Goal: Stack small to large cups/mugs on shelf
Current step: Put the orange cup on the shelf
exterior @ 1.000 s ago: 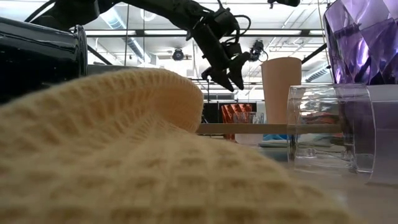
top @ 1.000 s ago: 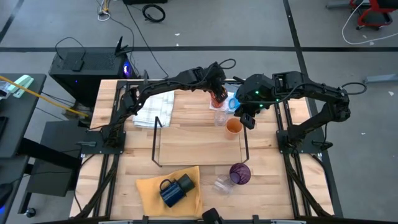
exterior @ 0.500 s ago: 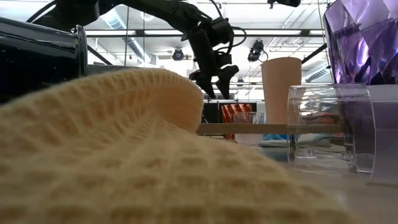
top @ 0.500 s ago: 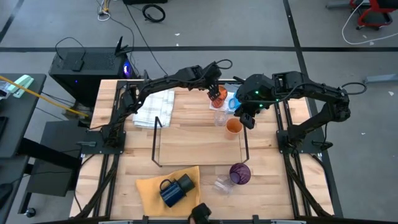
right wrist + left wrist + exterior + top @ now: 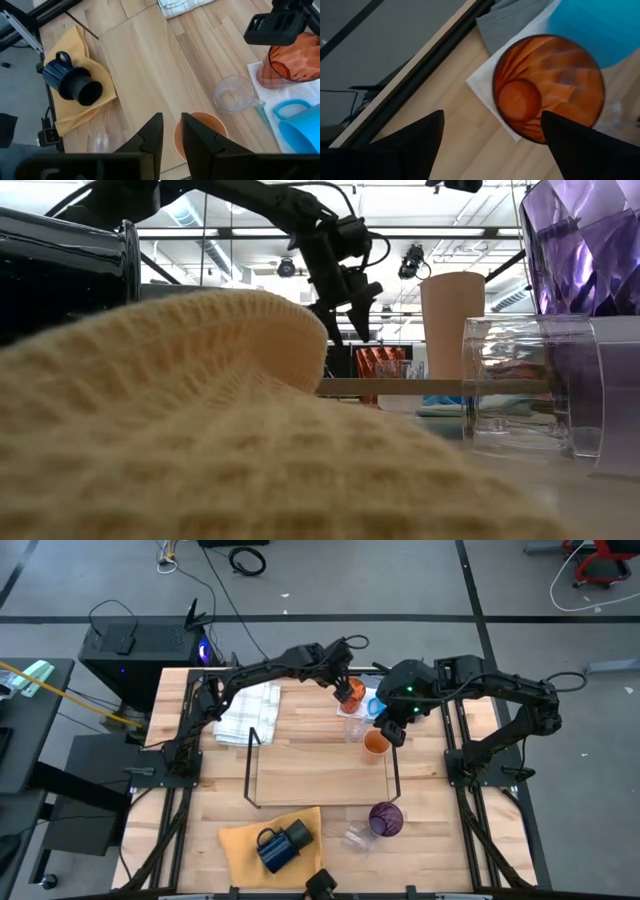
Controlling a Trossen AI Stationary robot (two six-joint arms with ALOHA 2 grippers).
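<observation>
We see a translucent orange cup (image 5: 548,87), a blue mug (image 5: 300,127), a purple cup (image 5: 386,818), a yellow waffle-weave cloth (image 5: 200,440), and a navy mug (image 5: 72,82).

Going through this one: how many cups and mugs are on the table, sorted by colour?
Orange cups: 2
Clear glasses: 2
Purple cup: 1
Bright blue mug: 1
Navy mug: 1
Black cup: 1
Total: 8
</observation>
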